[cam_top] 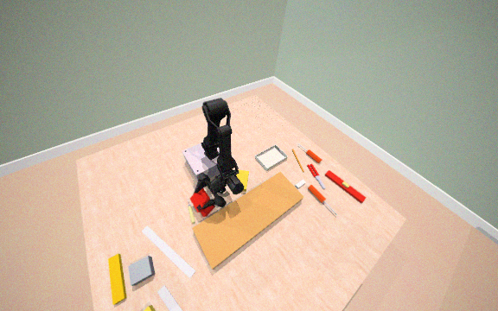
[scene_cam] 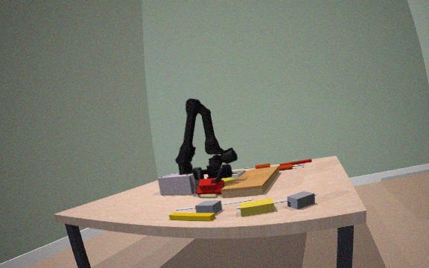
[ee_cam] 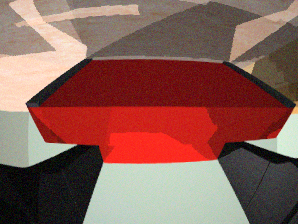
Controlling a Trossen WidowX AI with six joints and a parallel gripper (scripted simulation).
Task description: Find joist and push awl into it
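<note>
My gripper point(cam_top: 209, 202) point(scene_cam: 214, 180) point(ee_cam: 160, 145) is shut on the red stud finder point(cam_top: 199, 200) point(scene_cam: 208, 184) point(ee_cam: 160, 96). It holds it low, just off the near-left end of the tan floor panel point(cam_top: 249, 216) point(scene_cam: 253, 179) and close to the arm's grey base block point(cam_top: 198, 160) point(scene_cam: 176, 184). In the wrist view the stud finder fills the space between the two dark fingers. A grey-rimmed tray point(cam_top: 266, 151) lies past the panel's far side. An orange-handled awl point(cam_top: 319, 196) lies to the right of the panel.
A pencil point(cam_top: 297, 160), another orange-handled tool point(cam_top: 312, 155), a red-handled tool point(cam_top: 315, 174) and a red level point(cam_top: 345, 186) lie right of the panel. A yellow bar point(cam_top: 116, 278), a grey block point(cam_top: 141, 269) and white strips point(cam_top: 168, 251) lie at the front left.
</note>
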